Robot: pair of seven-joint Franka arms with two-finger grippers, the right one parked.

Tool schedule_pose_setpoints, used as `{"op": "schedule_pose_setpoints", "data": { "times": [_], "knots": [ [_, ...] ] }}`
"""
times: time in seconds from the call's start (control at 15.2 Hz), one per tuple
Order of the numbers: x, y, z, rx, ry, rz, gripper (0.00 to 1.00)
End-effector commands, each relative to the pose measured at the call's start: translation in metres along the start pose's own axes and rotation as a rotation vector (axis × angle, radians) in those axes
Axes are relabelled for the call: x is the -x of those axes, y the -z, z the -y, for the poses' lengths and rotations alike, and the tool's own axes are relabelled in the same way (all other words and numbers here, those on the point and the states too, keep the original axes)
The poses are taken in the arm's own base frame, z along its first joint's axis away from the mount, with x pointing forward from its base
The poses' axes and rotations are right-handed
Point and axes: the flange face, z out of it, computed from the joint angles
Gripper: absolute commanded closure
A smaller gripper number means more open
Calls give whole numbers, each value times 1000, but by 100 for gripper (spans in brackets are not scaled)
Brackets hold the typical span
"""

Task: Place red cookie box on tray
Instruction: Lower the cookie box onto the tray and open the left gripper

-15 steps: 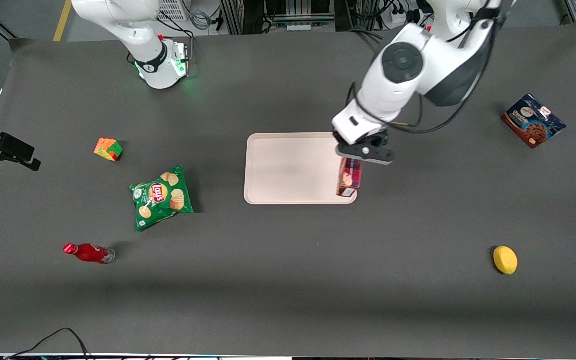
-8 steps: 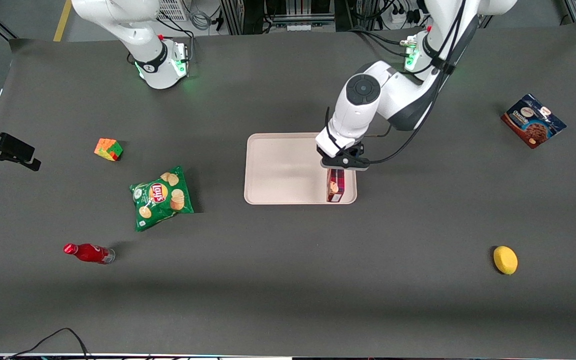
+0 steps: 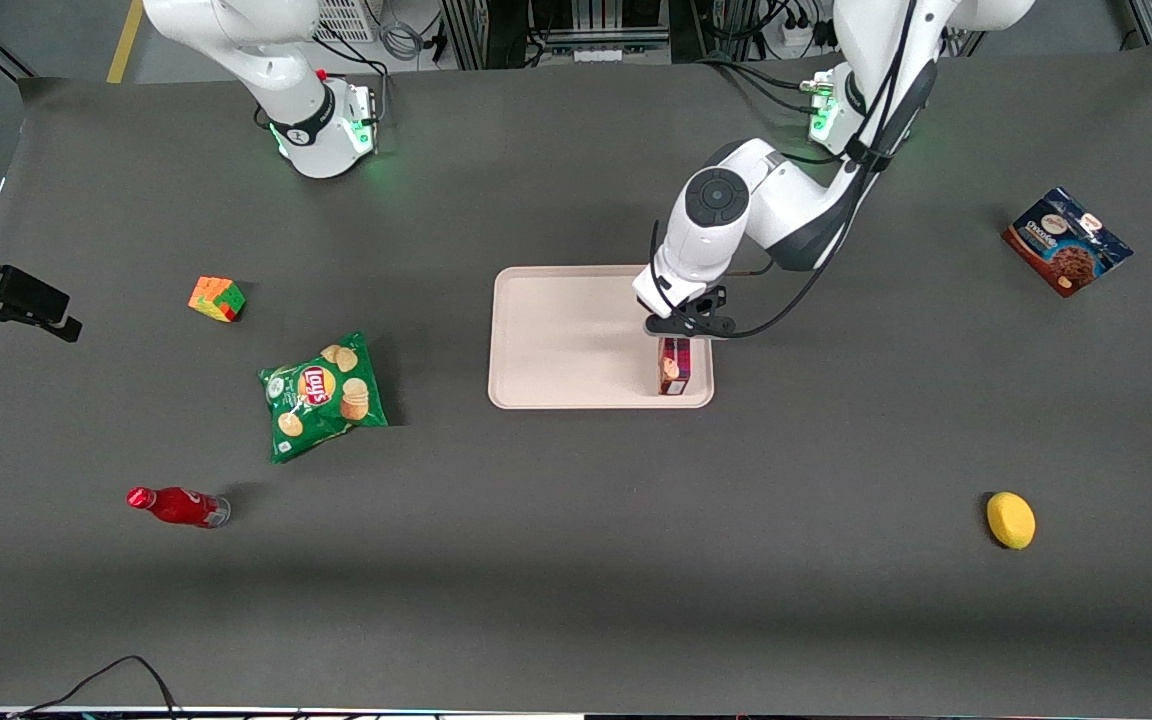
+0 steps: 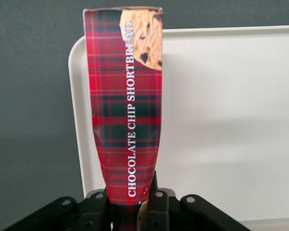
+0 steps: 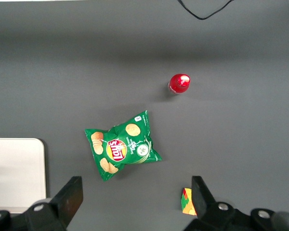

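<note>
My left arm (image 3: pixel 736 225) is glossy white with dark grey joint sections and a round grey cap, black cables looping alongside, and green lights at its base (image 3: pixel 821 110). Its gripper (image 3: pixel 677 325) is black; the wrist camera shows silver screws on the gripper's body.

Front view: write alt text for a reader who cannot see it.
The left arm's gripper holds the red cookie box over the tray, at the tray's end nearest the working arm. Scattered on the dark table around it are a chip bag, red bottle, puzzle cube and lemon.
</note>
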Motion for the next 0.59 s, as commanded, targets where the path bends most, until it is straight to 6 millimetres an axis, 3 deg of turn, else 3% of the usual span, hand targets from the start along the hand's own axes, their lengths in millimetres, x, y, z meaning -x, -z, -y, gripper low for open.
{"op": "schedule_pose_setpoints", "data": {
  "times": [0.0,0.33,0.46,0.53],
  "knots": [
    [-7,-7,7,-4,49,-25,100],
    [-9,-20,11,2,73,-26,100],
    [-9,-21,12,1,73,-26,71],
    [-9,-21,12,-1,71,-27,29]
  ]
}}
